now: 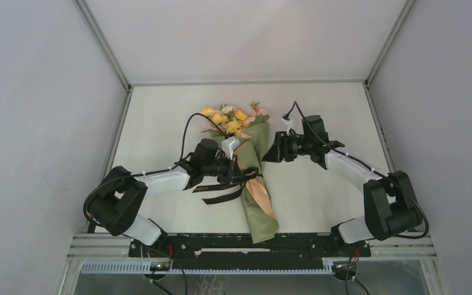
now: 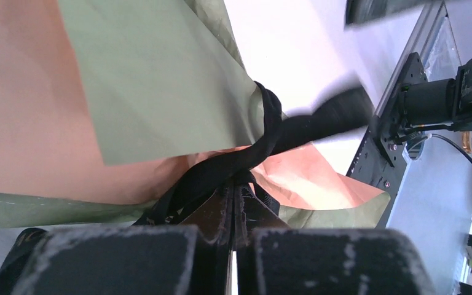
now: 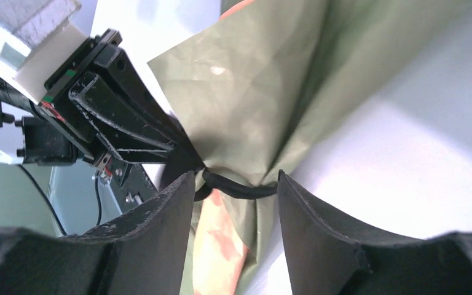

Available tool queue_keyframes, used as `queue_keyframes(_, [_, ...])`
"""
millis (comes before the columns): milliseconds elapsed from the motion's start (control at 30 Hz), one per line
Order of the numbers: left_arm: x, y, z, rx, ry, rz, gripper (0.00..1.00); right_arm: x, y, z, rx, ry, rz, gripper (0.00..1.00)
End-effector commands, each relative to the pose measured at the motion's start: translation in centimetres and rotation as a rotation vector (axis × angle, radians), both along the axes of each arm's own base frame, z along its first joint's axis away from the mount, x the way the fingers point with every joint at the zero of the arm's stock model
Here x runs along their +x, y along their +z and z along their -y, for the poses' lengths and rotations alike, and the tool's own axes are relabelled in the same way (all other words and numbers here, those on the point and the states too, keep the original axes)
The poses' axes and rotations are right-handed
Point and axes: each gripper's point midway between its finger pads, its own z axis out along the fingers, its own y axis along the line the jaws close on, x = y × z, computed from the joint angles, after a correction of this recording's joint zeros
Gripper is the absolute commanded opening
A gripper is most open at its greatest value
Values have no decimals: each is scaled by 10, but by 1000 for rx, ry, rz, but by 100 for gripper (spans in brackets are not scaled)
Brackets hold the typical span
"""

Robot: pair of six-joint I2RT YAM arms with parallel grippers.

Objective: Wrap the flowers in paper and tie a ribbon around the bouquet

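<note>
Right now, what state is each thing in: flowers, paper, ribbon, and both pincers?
flowers, wrapped, blooms sticking out of the far end.
paper, rolled into a cone around the stems, peach lining showing.
ribbon, cinched around the paper's waist, ends trailing loose; knot unclear.
left pincer, shut on the ribbon.
right pincer, open, aimed at the ribbon band, holding nothing.

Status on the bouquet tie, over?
Left gripper shut on ribbon. Right gripper open, holding nothing. Ribbon looped round bouquet, tail trailing. Nothing in the way.
</note>
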Motion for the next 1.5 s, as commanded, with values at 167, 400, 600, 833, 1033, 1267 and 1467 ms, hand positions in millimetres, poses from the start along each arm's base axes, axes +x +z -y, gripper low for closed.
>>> queue_keyframes(167, [9,23,10,-46,-35,88,0,14,12,25,-6,-103,38,56])
queue_keyframes(400, [9,28,11,-51,-44,98,0,-8,16,-20,106,123,110,30])
queue_keyframes(600, [8,36,16,-77,-67,109,0,-7,13,-40,161,232,121,28])
queue_keyframes(833, [12,38,17,-79,-67,137,0,-17,3,-49,223,322,72,25])
queue_keyframes(1033, [15,37,18,-72,-73,153,0,-32,2,-53,255,388,40,25])
queue_keyframes(1267, [17,38,20,-72,-83,161,0,-39,-8,-55,225,388,-1,25])
queue_keyframes(1467, [16,34,19,-65,-87,156,0,-41,-11,-53,201,381,-9,25])
